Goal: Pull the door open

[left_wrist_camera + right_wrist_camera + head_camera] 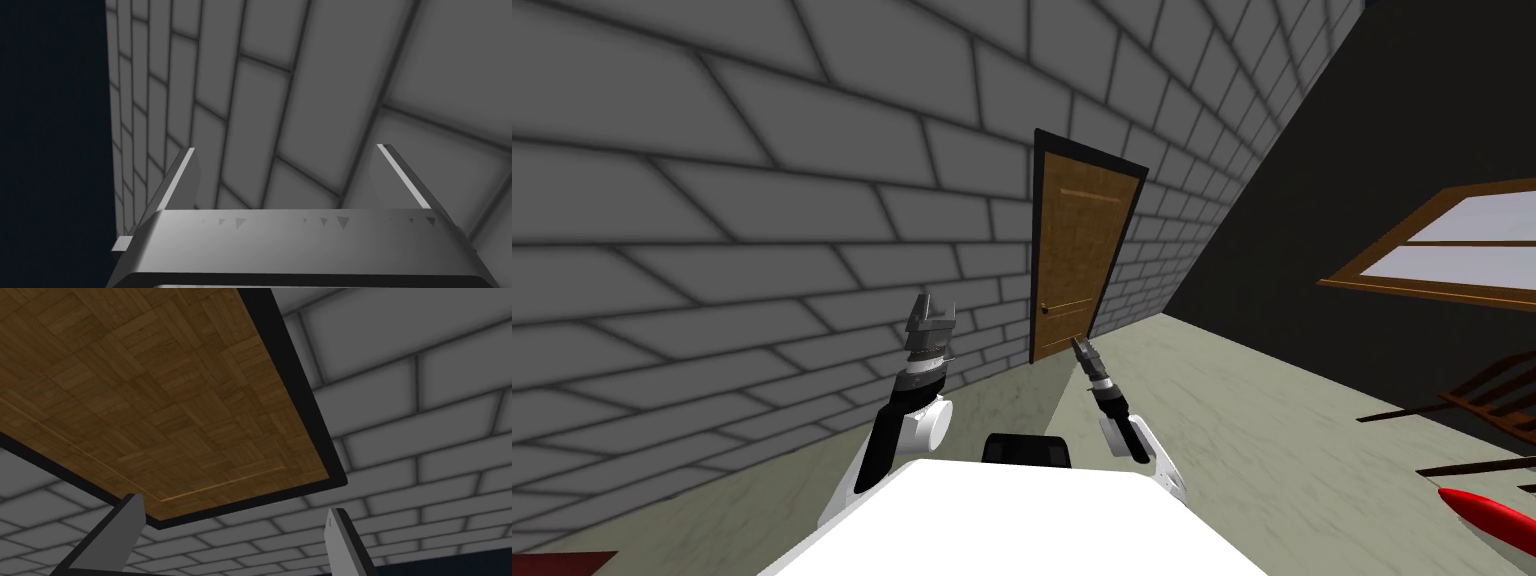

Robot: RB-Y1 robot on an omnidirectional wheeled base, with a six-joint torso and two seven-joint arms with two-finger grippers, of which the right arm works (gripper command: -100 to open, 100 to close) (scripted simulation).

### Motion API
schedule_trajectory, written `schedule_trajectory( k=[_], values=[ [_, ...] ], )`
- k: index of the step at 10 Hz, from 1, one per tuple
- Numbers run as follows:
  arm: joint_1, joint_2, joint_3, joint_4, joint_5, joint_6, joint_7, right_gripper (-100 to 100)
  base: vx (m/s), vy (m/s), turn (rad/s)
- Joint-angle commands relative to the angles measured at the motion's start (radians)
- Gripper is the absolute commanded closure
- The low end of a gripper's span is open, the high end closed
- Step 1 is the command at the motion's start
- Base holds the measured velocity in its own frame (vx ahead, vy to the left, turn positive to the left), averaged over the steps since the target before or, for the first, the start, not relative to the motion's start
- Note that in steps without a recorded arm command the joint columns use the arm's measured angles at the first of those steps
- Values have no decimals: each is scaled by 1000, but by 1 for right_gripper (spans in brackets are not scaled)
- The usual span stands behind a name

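Seemingly short of the brown door (1072,240), right gripper (1079,346) and left gripper (935,308) wide

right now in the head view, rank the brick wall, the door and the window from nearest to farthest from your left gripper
From the left gripper:
1. brick wall, close beside it on the left.
2. door, set in that same wall, farther ahead.
3. window, past the wall's far corner, off to the right.

Wooden door (1072,255) in grey brick wall (762,200), right gripper (1079,347) before it, seemingly apart
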Motion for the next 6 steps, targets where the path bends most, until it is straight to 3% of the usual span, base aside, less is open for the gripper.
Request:
schedule_trajectory(
  k=[1,6],
  values=[
    [-10,-4,-1,36,11,-10,28,-100,101,20,5],
    [-48,-19,-6,161,44,-43,105,-100,101,5,4]
  ],
)
